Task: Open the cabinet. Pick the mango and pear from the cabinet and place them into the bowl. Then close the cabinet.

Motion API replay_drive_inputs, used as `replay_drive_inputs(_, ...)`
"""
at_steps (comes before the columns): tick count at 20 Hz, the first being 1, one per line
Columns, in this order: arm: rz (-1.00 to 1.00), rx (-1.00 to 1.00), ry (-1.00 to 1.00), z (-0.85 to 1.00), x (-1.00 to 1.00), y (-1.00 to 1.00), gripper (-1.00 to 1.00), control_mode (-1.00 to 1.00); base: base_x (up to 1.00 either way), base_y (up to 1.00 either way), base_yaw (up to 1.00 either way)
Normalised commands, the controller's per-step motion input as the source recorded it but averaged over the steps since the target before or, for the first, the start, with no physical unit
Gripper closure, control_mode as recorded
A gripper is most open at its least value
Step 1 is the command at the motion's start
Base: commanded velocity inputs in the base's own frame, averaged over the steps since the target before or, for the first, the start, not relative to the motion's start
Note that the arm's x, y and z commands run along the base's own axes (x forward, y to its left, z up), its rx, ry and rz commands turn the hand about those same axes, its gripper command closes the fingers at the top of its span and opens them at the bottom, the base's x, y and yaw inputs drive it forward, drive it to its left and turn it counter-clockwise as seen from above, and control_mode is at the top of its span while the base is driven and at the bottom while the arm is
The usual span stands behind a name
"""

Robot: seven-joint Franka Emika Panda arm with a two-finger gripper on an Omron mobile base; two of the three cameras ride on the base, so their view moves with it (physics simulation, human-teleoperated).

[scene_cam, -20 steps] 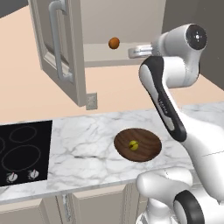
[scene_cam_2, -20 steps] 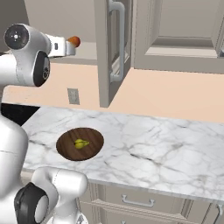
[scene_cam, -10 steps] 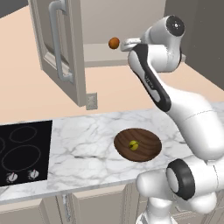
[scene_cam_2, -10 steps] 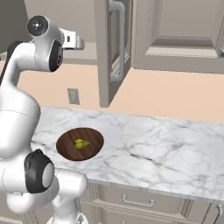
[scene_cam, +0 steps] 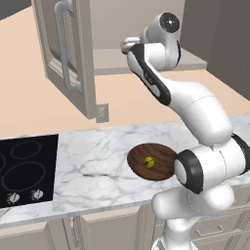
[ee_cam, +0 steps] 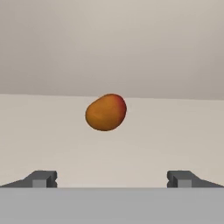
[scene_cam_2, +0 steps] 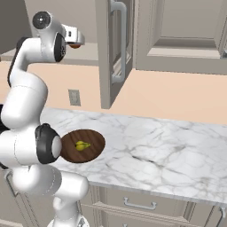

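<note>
up at shelf height, the white arm reaches into the open cabinet, its gripper spread wide and holding nothing. the hand view looks straight along the shelf: the orange-red mango lies ahead of the two dark fingertips, centred between them and not touched. from the right base view the same mango is a sliver of orange peeking past the wrist, while the left base view has the arm across that spot. both base views take in what the hand camera misses: the swung-out door with its silver bar handle, the marble counter, and the dark wooden bowl beside the robot's base, a small yellow-green pear resting in it. a black cooktop appears at the left base view's edge.
</note>
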Motion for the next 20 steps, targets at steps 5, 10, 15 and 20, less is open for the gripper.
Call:
replay_drive_inputs(5, 0.00, 0.00, 0.00, 0.00, 0.03, 0.02, -1.00, -1.00, 0.00, 0.00, 0.00)
replay_drive_inputs(10, 0.00, 0.00, 0.00, -0.13, 0.36, 0.00, -1.00, -1.00, 0.00, 0.00, 0.00)
replay_drive_inputs(15, 0.00, 0.00, 0.00, -0.13, 0.52, 0.01, -1.00, -1.00, 0.00, 0.00, 0.00)
replay_drive_inputs(20, 0.00, 0.03, 0.01, 0.00, 0.66, 0.18, -1.00, -1.00, 0.00, 0.00, 0.00)
